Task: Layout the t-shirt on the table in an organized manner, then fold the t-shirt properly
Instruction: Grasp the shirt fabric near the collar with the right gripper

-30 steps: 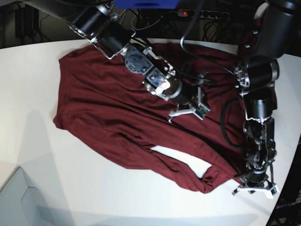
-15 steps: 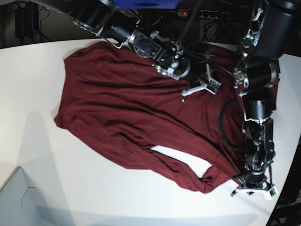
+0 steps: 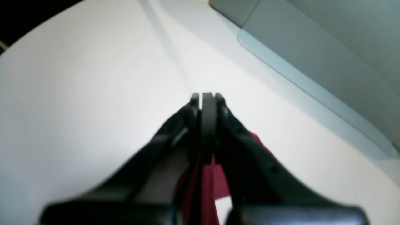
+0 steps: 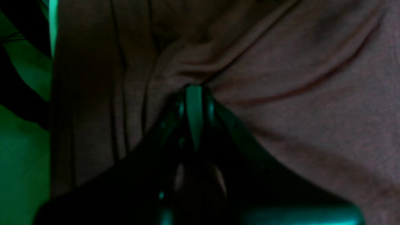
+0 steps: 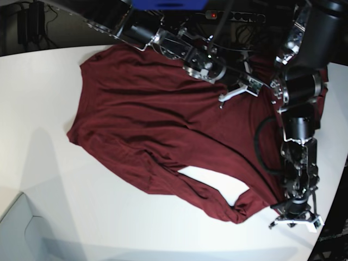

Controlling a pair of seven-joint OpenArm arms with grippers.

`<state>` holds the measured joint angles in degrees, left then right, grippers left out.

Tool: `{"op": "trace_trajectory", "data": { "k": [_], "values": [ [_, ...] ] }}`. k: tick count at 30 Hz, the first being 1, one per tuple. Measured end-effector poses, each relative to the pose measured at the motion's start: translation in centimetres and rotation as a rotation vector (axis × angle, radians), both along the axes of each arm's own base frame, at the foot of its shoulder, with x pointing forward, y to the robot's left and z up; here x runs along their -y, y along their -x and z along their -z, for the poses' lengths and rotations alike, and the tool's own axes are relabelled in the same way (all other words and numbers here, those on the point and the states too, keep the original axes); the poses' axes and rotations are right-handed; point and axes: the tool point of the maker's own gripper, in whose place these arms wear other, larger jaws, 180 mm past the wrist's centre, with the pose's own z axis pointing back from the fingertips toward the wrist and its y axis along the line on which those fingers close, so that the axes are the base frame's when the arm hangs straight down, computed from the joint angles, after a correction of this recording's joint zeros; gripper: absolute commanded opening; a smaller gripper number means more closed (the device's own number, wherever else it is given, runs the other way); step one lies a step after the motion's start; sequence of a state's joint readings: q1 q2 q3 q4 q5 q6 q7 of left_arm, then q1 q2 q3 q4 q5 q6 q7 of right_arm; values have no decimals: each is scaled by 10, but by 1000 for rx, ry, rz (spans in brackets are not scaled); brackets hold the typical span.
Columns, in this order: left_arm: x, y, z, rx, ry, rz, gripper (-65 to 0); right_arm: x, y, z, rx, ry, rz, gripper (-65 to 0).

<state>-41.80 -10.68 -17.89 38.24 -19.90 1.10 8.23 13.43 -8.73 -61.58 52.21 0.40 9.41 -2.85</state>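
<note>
Broadly, the smooth white glossy surface (image 5: 49,179) carries the wrinkled dark maroon fabric t-shirt (image 5: 141,130), spread but creased, unfolded. Left gripper (image 5: 293,220), pressed together, pinches its near corner; right gripper (image 5: 239,89) pinches cloth near the far edge.

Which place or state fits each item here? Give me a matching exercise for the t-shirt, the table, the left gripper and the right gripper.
Column one:
1. t-shirt
2. table
3. left gripper
4. right gripper

Column two:
A. shut on cloth at the shirt's far edge
B. white and glossy
C. dark maroon, wrinkled, spread out
D. shut on cloth at the near table edge

Pairs: 1-C, 2-B, 3-D, 4-A
</note>
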Motion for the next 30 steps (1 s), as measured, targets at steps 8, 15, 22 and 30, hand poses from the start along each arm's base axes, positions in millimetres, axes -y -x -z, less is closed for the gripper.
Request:
{"op": "trace_trajectory", "data": {
  "k": [8, 15, 22, 30],
  "values": [
    [-1, 2, 8, -16, 2, -4, -649, 19, 4, -26, 42, -21, -5, -650],
    [2, 2, 10, -18, 7, 0, -649, 18, -49, -67, 66, -136, 149, -650],
    [6, 3, 16, -29, 12, 4, -646, 21, -77, -63, 69, -119, 186, -650],
    [4, 9, 27, -50, 12, 0, -645, 35, -71, -22, 9, -23, 196, -650]
  ]
}}
